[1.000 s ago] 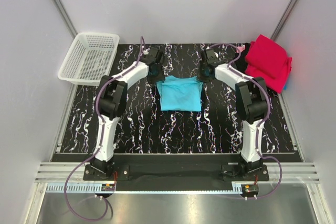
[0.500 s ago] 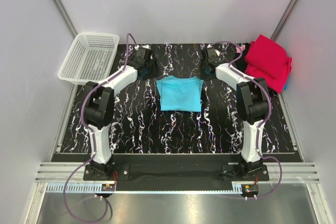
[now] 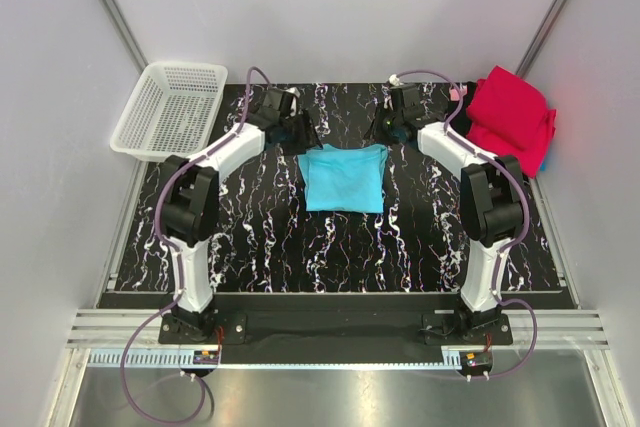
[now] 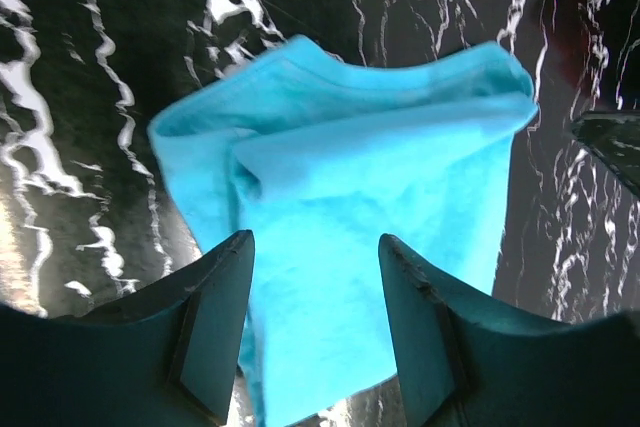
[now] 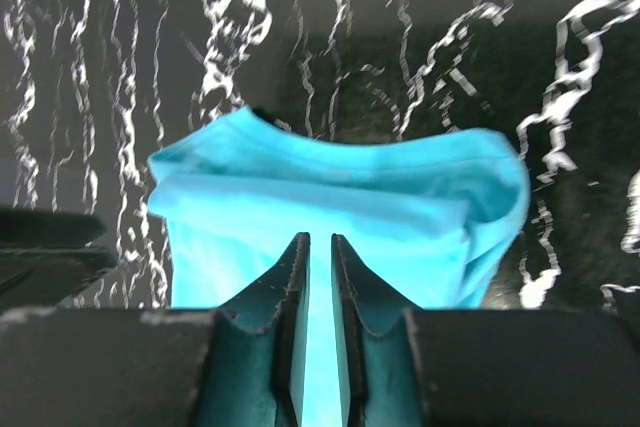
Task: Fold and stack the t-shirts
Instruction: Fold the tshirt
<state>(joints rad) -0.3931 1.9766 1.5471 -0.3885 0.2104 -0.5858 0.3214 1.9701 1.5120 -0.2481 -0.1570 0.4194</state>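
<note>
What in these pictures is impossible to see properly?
- Red pile, top view: the folds overlap, so the number of shirts is unclear.
- Pink scrap beside it, top view: too small to identify.
- Turquoise shirt, both wrist views: much of its near edge is hidden behind the left gripper and the right gripper.

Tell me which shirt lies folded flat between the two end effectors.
The turquoise shirt, folded flat in the middle. The red shirt sits heaped at the far right edge.
</note>
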